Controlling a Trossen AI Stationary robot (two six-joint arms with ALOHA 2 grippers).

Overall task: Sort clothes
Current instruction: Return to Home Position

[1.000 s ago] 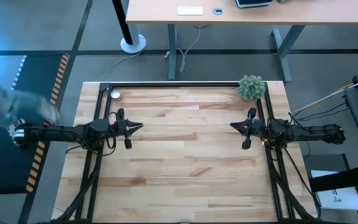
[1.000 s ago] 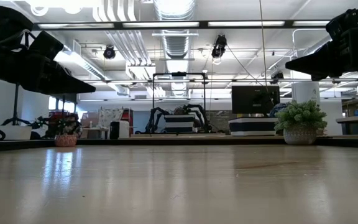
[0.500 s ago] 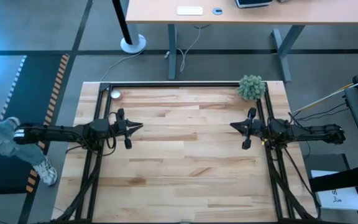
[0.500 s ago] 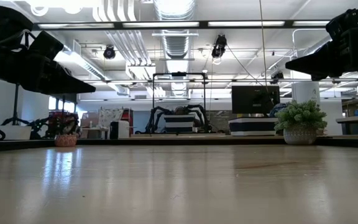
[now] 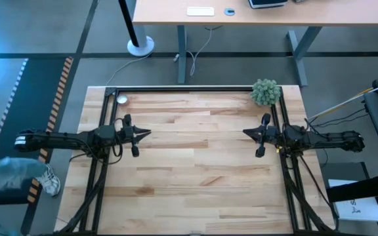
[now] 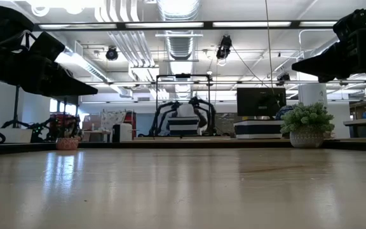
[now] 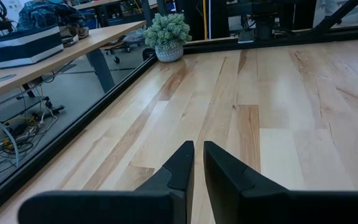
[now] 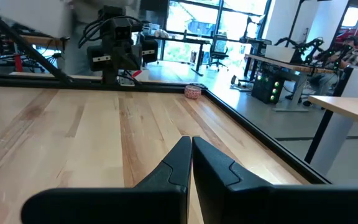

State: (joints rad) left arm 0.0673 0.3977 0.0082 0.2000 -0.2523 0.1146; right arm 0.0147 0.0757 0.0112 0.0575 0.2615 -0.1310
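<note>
No clothes lie on the table; the wooden table top point(image 5: 195, 164) lies bare between the arms. My left gripper point(image 5: 148, 134) hovers level over the table's left side and points toward the middle. In the left wrist view its fingers point(image 7: 197, 149) stand almost together with only a thin slit between them, and nothing is in it. My right gripper point(image 5: 245, 132) hovers level over the right side, facing the left one. Its fingertips point(image 8: 190, 142) meet, and it holds nothing. Both grippers hang well above the board in the low view point(image 6: 94, 92) point(image 6: 294, 63).
A small fuzzy green plant in a pot point(image 5: 266, 92) stands at the far right corner. A small round pot point(image 5: 121, 99) sits at the far left corner. A black frame point(image 5: 189, 90) runs along the far edge. A person's leg and shoe point(image 5: 44, 180) show beside the table's left edge.
Both arms have kept still. A person on the floor beside the table's left edge has walked toward the near side.
</note>
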